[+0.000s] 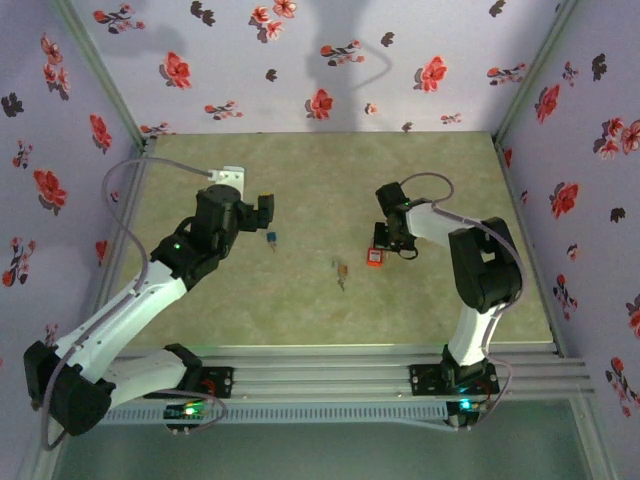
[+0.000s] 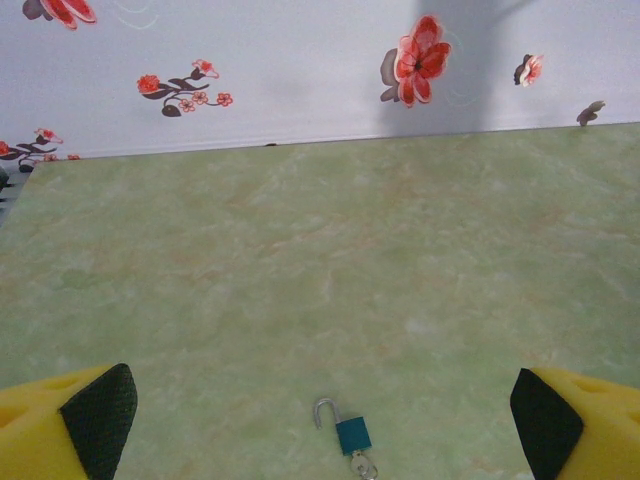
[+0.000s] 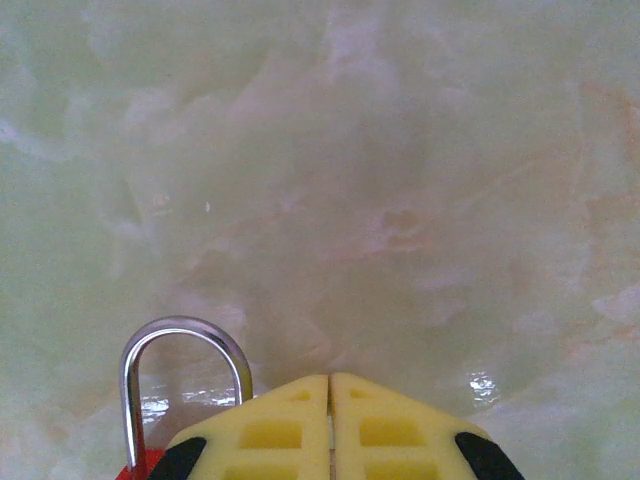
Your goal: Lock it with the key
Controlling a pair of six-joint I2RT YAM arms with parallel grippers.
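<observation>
The smooth green table [image 1: 450, 300] is the main hazard: it offers little grip, so anything nudged is likely to slide rather than stay put. The left gripper [image 1: 262, 212] stands wide open with a blue padlock [image 2: 353, 435] at its 6 o'clock, between the fingers' line and low in the wrist view. If it comes down off-centre, one finger could knock the lock sideways. The right gripper [image 3: 330, 385] is shut with nothing visibly held. Its tips sit just at 3 o'clock of the steel shackle [image 3: 185, 335] of a red padlock [image 1: 374, 257], so a forward push would probably shove that lock away rather than steady it. A brass padlock with its key [image 1: 341, 272] attached lies flat at 6 o'clock of the table's centre, between the other two locks. It is small, so a pinch could easily slip off it. The top view gives this layout, blue lock at 9 o'clock of centre and red at 3 o'clock, but renders each lock as a speck. The left wrist view adds the blue lock's hook-like raised shackle and a small metal piece [image 2: 362, 466] at its base, possibly a key. The right wrist view adds how close the tips stand to the red lock's shackle.
</observation>
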